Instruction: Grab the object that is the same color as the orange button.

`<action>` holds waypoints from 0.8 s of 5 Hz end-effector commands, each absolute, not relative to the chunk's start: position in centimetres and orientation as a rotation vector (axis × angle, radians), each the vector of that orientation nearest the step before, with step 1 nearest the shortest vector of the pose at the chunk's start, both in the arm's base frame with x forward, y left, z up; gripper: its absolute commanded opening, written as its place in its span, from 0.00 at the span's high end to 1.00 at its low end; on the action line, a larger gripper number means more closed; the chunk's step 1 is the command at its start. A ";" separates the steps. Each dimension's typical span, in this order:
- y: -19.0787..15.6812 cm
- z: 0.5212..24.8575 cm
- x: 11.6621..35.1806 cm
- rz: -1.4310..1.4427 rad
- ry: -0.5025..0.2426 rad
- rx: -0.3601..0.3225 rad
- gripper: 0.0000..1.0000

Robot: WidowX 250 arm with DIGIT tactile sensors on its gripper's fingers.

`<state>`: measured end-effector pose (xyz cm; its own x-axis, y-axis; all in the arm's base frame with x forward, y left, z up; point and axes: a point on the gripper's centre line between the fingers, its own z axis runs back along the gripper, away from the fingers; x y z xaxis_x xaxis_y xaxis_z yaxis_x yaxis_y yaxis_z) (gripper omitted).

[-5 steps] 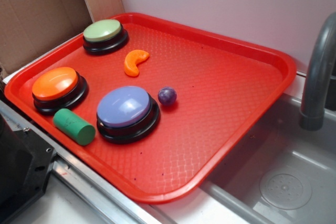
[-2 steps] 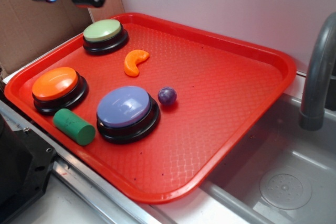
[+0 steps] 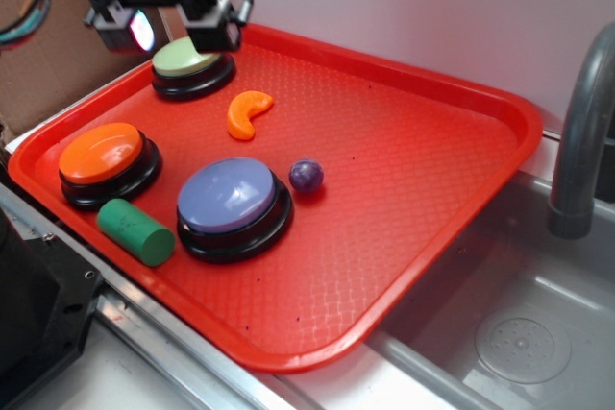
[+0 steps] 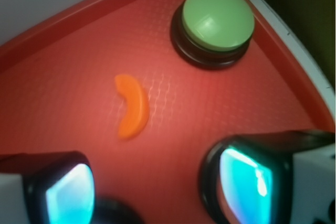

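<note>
The object, a small orange crescent (image 3: 249, 112), lies on the red tray (image 3: 432, 84) between the green and purple-blue buttons. In the wrist view the crescent (image 4: 131, 106) sits ahead of the fingers, slightly left of centre. The orange button (image 3: 101, 154), a dome on a black base, stands at the tray's left side. My gripper (image 3: 171, 34) hangs open above the green button (image 3: 189, 58), up and to the left of the crescent, with nothing between its fingers. In the wrist view the gripper (image 4: 157, 192) shows two glowing pads wide apart over bare tray.
A purple-blue button (image 3: 231, 196), a small purple ball (image 3: 307, 176) and a green cylinder (image 3: 136, 231) stand on the tray's near left. The green button (image 4: 218, 18) is close to the tray's corner. A sink (image 3: 519, 333) and faucet (image 3: 581, 141) lie right; cardboard (image 3: 58, 55) stands behind.
The gripper has come into view from the top left and moved down and right, now over the green button. The objects on the tray have not moved.
</note>
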<state>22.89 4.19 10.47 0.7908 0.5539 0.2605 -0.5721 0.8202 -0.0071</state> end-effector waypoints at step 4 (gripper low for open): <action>6.7 3.5 26.9 0.654 -0.336 0.078 0.00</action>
